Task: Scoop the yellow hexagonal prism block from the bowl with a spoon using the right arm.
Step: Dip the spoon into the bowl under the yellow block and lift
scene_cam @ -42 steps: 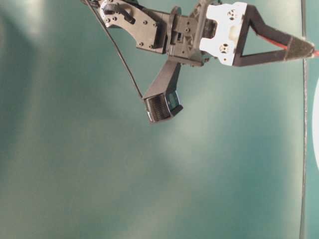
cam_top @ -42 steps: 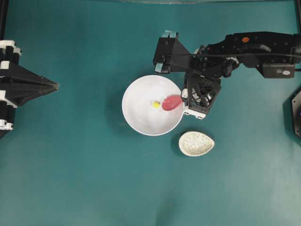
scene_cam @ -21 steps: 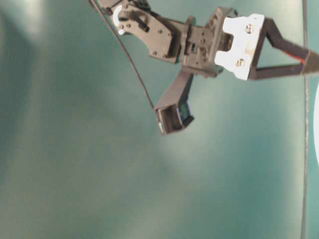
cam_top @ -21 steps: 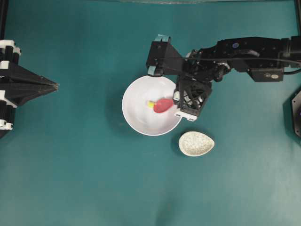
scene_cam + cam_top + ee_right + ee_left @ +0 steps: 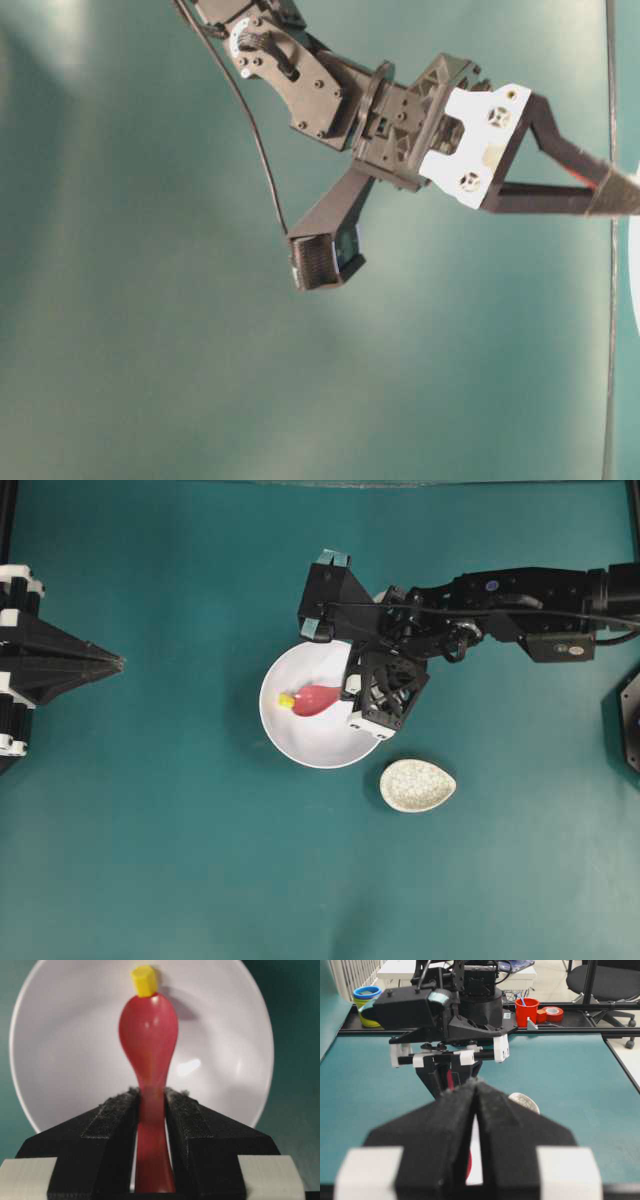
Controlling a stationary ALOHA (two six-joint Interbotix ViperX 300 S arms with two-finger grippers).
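Note:
The white bowl [image 5: 320,748] sits mid-table. My right gripper [image 5: 346,693] reaches over its right rim, shut on the handle of the pink-red spoon [image 5: 316,699]. The scoop lies low inside the bowl, pointing left. The tiny yellow hexagonal prism block [image 5: 286,700] rests against the scoop's far tip, near the bowl's left wall, not in the scoop. In the right wrist view the pads [image 5: 119,1110] clamp the spoon [image 5: 149,1035], with the block [image 5: 144,981] just beyond its tip. My left gripper [image 5: 118,663] stays far left, shut and empty, its tips [image 5: 475,1082] meeting.
A speckled cream spoon rest [image 5: 417,785] lies just below and right of the bowl. Teal table surface surrounds everything. Beyond the far table edge, the left wrist view shows a red cup [image 5: 526,1011], tape rolls and chairs.
My right gripper has travelled left over the bowl with the spoon. The scoop has pushed the yellow block from the bowl's middle toward its left wall. The left arm is unmoved.

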